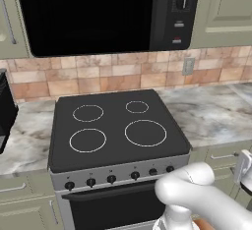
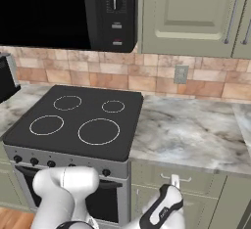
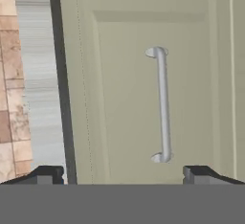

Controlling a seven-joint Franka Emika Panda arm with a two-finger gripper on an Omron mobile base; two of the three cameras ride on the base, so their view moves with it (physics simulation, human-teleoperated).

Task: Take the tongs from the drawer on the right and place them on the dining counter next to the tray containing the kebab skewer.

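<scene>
Tool (image 3: 122,173) wide open, holding nothing, aimed square at the drawer (image 3: 143,98) front; silver bar handle (image 3: 162,104) sits between the finger tips' lines, a little ahead, not touched. Drawer looks shut, so the tongs are presumably inside, unseen. Task barely begun: open, pick and carry all remain. Stove (image 1: 118,126) stands just left of the drawer under the marbled worktop (image 2: 196,130); open room for pulling outward looks fair.

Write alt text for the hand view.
A closed sage-green drawer front fills the frame, its silver bar handle straight ahead of the open hand. Tiled wall shows along one edge.
</scene>
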